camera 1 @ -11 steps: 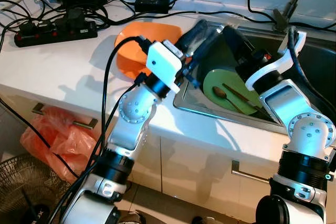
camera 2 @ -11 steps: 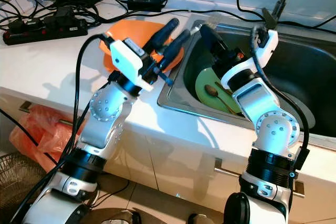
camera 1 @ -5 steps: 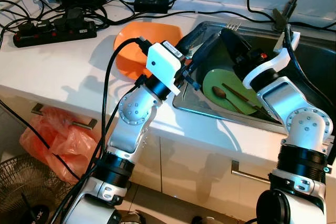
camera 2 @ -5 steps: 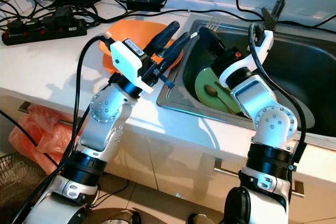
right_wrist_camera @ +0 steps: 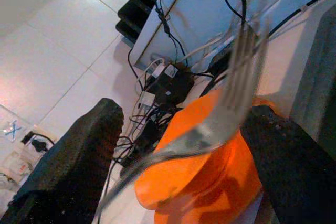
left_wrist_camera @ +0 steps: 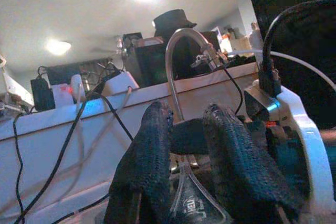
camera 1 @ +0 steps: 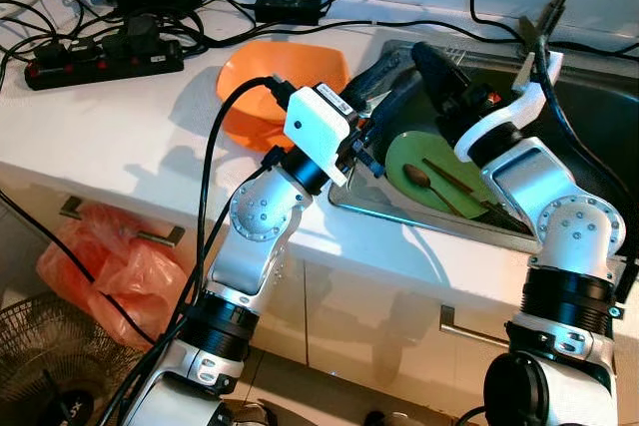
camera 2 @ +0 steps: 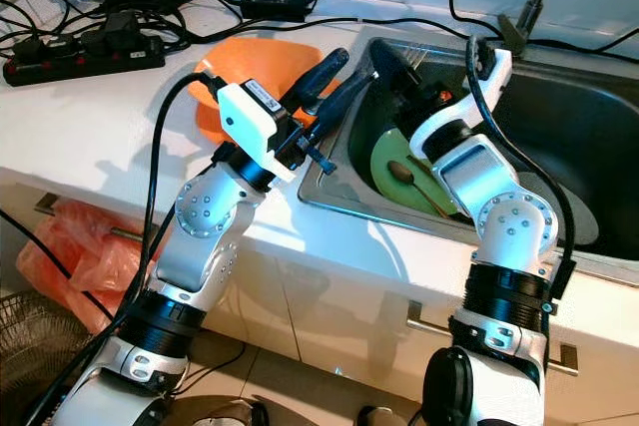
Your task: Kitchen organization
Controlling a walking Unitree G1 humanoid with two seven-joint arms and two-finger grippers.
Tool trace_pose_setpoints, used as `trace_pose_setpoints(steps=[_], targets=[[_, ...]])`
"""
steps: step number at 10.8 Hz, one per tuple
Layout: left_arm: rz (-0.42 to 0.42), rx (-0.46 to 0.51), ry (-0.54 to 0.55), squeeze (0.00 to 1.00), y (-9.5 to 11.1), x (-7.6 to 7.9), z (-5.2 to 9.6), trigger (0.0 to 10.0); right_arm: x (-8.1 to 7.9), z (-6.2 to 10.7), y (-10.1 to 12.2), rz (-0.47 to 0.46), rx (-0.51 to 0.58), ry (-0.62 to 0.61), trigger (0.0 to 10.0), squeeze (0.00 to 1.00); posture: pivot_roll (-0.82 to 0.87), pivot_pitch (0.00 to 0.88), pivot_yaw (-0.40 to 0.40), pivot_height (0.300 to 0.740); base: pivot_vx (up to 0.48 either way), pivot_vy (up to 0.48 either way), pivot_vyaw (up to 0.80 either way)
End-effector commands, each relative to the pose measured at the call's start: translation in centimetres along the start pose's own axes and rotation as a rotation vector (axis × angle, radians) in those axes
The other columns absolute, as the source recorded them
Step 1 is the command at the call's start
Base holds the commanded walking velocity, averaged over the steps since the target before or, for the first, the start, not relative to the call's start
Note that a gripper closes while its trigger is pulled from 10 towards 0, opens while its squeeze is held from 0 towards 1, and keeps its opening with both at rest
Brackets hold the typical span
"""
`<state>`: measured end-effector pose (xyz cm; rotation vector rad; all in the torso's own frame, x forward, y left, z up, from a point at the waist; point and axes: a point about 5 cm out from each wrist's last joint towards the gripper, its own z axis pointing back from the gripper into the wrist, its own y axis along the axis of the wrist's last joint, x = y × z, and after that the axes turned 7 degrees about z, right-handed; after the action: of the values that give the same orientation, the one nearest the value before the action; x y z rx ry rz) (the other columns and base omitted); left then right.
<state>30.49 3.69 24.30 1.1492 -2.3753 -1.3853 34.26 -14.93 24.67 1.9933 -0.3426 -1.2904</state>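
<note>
The left arm is bending up from below the counter (camera 1: 120, 137), its forearm angling toward the sink (camera 2: 569, 137). The left gripper (camera 2: 339, 82) is hovering over the sink's left rim, fingers parted and holding nothing. The right arm is folding sharply at the elbow, reaching back into the basin. The right gripper (camera 1: 434, 67) is pinching a fork (right_wrist_camera: 210, 124) above the green plate (camera 2: 394, 162), where a spoon (camera 1: 417, 177) is lying.

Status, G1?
Right gripper holding fork over sink. Left gripper open at sink's left rim. Green plate, spoon in sink below.
</note>
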Motion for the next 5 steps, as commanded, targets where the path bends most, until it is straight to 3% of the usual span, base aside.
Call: trace_pose_setpoints(steps=[1,2,5], targets=[[0.001,0.016,-0.017,0.00,0.40,0.37,-0.07,0.0,-0.70,-0.49,0.17,-0.006,0.006,0.036,5.6,0.00,0.00,0.108,0.026,0.740,0.000,0.000,0.00],[0.001,0.017,-0.019,0.00,0.42,0.38,-0.07,0.0,-0.72,-0.62,0.16,-0.015,0.009,0.034,0.0,0.00,0.00,0.108,0.026,0.740,0.000,0.000,0.00],[0.001,0.016,-0.016,0.00,0.42,0.37,-0.06,0.0,-0.75,-0.75,-0.45,-0.044,-0.017,0.025,0.0,0.00,0.00,0.108,0.026,0.740,0.000,0.000,0.00]])
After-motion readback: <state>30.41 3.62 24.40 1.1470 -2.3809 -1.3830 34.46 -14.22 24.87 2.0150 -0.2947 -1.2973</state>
